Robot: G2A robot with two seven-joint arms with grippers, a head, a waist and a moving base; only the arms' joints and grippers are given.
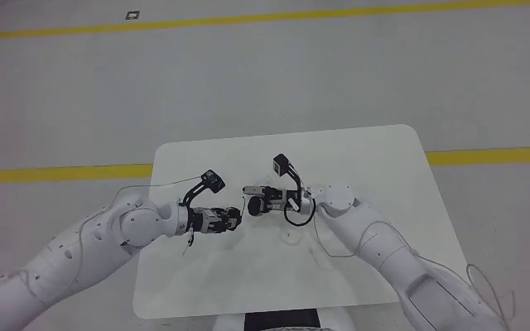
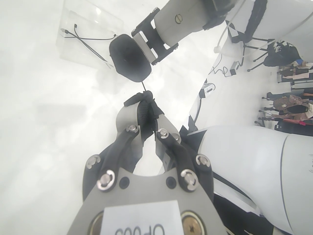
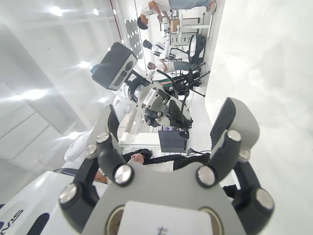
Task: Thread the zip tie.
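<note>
L claw (image 2: 144, 99) clamped on zip tie (image 2: 143, 88), R claw (image 3: 170, 110) open; tie's thin, light, bendy, prob slippery, so grab near tip.

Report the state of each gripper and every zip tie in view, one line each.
left gripper: fingers shut on the zip tie.
zip tie: pinched in the left gripper, short tip sticking out toward the right gripper.
right gripper: fingers open, holding nothing.
spare zip ties: lying loose and crossed on the clear tray.
clear tray: flat on the table.
</note>
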